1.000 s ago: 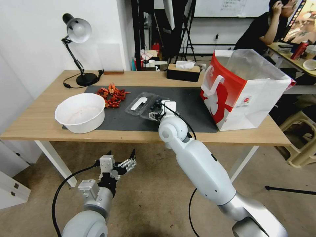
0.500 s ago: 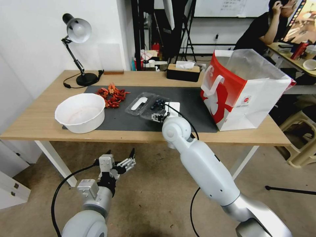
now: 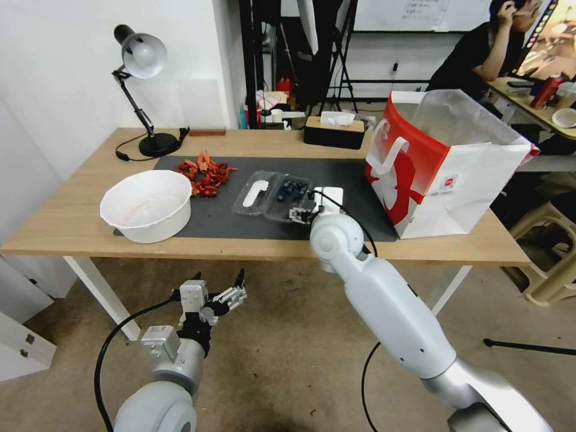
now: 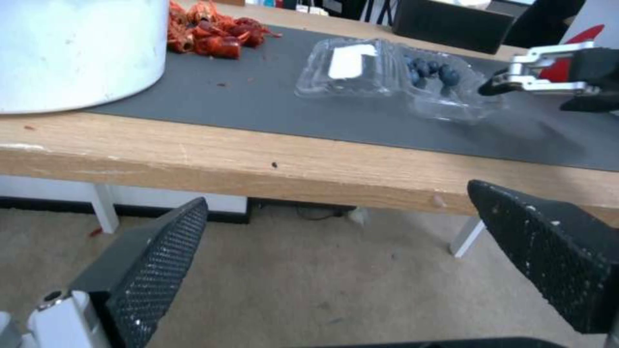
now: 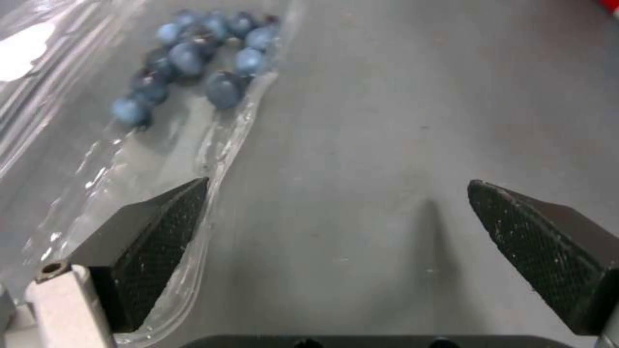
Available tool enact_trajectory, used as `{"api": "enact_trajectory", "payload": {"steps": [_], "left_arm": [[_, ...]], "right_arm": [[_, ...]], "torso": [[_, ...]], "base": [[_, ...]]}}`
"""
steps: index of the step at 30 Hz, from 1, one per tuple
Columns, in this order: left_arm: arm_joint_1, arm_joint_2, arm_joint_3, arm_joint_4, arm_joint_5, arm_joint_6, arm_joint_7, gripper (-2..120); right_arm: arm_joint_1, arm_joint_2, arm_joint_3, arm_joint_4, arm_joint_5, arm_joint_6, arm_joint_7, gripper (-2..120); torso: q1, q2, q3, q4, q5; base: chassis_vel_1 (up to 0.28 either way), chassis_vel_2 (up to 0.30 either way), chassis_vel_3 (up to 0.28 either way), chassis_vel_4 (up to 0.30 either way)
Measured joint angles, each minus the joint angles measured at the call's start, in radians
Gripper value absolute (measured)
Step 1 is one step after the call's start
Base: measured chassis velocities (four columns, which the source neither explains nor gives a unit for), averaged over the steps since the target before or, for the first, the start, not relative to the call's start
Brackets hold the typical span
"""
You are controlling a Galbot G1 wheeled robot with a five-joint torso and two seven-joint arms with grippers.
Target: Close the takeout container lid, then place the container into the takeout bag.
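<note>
Takeout bag [image 3: 447, 165] stands open-mouthed at the right end of the table [image 3: 72, 222], well apart from the container.

Right arm has drawn back toward the near-right over the last second. Its right gripper [image 3: 302, 214] was over the berry tray; now it sits low above the dark mat [image 3: 348, 180] just off the tray's near-right edge. Fingers spread wide, holding nothing.

Left gripper [image 3: 221, 295] parked below the table's near edge, fingers wide, empty.

Takeout container [image 3: 289, 197] lies flat and open mid-mat, shifted slightly from its earlier spot. The lid [image 3: 255, 192], white label up, lies to the left of the tray half; blueberries [image 5: 193, 58] sit loose in the tray.

Judgement: lid not yet closed; the first step remains. In the right wrist view the tray rim [image 5: 219, 145] touches or nearly touches one finger; the lid lies on the far side of the tray from this gripper.
</note>
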Motion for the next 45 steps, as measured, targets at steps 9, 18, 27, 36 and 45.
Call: {"api": "enact_trajectory", "payload": {"steps": [9,18,27,36,45], "left_arm": [[-0.005,0.000,0.003,0.006,-0.001,-0.003,-0.004,100],[-0.005,-0.001,0.005,0.007,-0.001,-0.003,-0.005,100],[0.007,-0.006,0.005,-0.001,0.001,-0.015,-0.006,100],[0.009,0.002,0.008,-0.007,0.000,-0.018,0.000,100],[-0.006,0.002,0.026,0.008,-0.010,-0.025,-0.009,100]], "right_arm": [[-0.008,-0.078,0.017,0.030,0.023,0.000,-0.014,100],[-0.040,-0.098,0.057,0.080,-0.014,0.008,-0.099,100],[-0.233,-0.193,0.145,0.242,-0.277,0.285,-0.440,100],[-0.662,-0.263,0.323,0.365,-0.583,0.711,-0.713,100],[-0.986,-0.186,0.408,0.413,-0.740,0.957,-0.712,100]], "torso": [[0.000,0.000,0.000,-0.0001,0.0000],[0.000,0.000,0.000,0.0001,0.0000],[0.000,0.000,0.000,0.0000,-0.0001],[0.000,0.000,0.000,-0.0001,0.0000],[0.000,0.000,0.000,-0.0001,-0.0001]], "base": [[0.000,0.000,0.000,0.000],[0.000,0.000,0.000,0.000],[0.000,0.000,0.000,0.000],[0.000,0.000,0.000,0.000],[0.000,0.000,0.000,0.000]]}}
